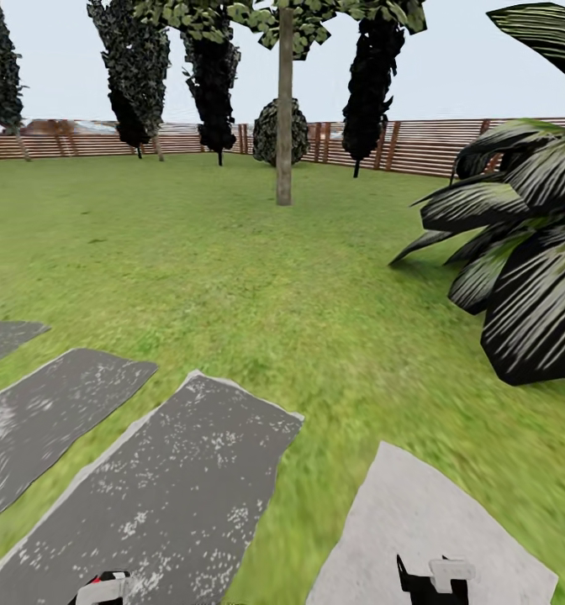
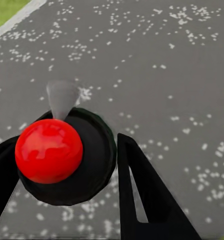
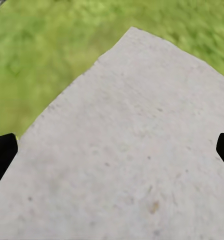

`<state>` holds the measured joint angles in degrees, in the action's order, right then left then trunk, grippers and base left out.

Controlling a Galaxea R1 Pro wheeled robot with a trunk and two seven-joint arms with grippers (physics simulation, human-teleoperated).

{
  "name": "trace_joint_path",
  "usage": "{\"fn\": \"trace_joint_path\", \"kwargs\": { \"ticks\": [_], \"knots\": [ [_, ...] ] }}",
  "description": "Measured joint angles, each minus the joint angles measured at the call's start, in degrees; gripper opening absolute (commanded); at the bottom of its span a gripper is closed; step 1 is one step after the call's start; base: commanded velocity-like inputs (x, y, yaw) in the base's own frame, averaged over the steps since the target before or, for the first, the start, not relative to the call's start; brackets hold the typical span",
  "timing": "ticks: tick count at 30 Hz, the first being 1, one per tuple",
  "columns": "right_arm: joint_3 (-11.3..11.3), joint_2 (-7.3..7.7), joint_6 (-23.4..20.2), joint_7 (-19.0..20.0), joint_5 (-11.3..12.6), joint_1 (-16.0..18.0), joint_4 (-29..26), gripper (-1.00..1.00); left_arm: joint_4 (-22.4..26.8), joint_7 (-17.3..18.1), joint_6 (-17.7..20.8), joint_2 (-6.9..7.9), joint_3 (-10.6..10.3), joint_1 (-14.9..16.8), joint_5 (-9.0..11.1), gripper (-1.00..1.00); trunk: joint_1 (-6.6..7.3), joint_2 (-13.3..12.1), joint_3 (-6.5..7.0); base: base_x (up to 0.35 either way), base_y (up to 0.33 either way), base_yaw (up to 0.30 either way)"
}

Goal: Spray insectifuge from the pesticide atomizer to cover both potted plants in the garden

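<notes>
My left gripper (image 2: 67, 185) holds the pesticide atomizer (image 2: 67, 160) between its two dark fingers (image 2: 147, 200) — seen from my left wrist camera, looking down on its top, the bottle shows a round dark cap with a glossy red ball on it and a small grey nozzle (image 2: 61, 98) poking out from behind the ball. One finger rests against each side of the cap, so the jaws are closed on it. Below the atomizer lies a dark grey stone slab (image 2: 157, 60) flecked with white, with a sliver of lawn at its edge. From my head camera the left gripper (image 1: 104, 588) just peeks in at the bottom edge, a bit of red and white over the dark slab (image 1: 173, 496). My right gripper (image 1: 434, 581) hangs over a paler grey slab (image 1: 417, 512); in the right wrist camera its black fingertips (image 3: 3, 152) sit at the far sides of the frame with nothing between them — wide apart over the pale stone (image 3: 127, 160). Ahead, the lawn (image 1: 190, 269) runs to a brown slatted fence (image 1: 417, 144), with a thin tree trunk (image 1: 284, 109), dark conifers (image 1: 211, 84), and a big striped-leaf bush (image 1: 526, 252) at my right.
</notes>
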<state>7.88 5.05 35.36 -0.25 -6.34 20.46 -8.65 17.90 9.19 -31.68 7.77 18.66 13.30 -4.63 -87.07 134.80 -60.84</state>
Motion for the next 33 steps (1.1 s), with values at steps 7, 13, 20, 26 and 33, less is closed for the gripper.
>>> {"fn": "trace_joint_path", "kwargs": {
  "ticks": [7, 13, 20, 26, 33],
  "knots": [
    [0.01, 0.02, 0.05, -0.06, 0.00, 0.00, 0.00, 1.00, 0.01, 0.00, 0.00, 0.01, 0.00, 0.00, 0.00, -1.00, 0.00, 0.00, 0.00, 0.000, 0.000, 0.279],
    [0.01, 0.05, 0.06, -0.06, 0.00, 0.00, 0.00, 1.00, 0.01, -0.03, 0.03, 0.02, 0.00, 0.00, 0.00, -1.00, 0.00, 0.00, 0.00, 0.000, 0.000, 0.279],
    [0.00, 0.06, 0.06, -0.02, 0.00, 0.00, 0.00, 1.00, 0.01, -0.05, 0.03, 0.03, 0.00, 0.00, 0.00, -1.00, 0.00, 0.00, 0.00, -0.001, 0.000, 0.279],
    [0.00, 0.06, 0.07, 0.00, 0.00, 0.00, 0.06, 1.00, -0.03, -0.08, 0.05, 0.00, 0.00, 0.01, 0.01, -1.00, -0.03, 0.00, 0.13, -0.197, -0.075, 0.263],
    [0.00, 0.07, 0.07, 0.01, 0.00, 0.00, 0.08, 1.00, -0.08, -0.07, 0.06, -0.01, 0.00, 0.01, 0.00, -1.00, -0.03, 0.00, 0.53, -0.291, -0.139, 0.224]
  ]
}}
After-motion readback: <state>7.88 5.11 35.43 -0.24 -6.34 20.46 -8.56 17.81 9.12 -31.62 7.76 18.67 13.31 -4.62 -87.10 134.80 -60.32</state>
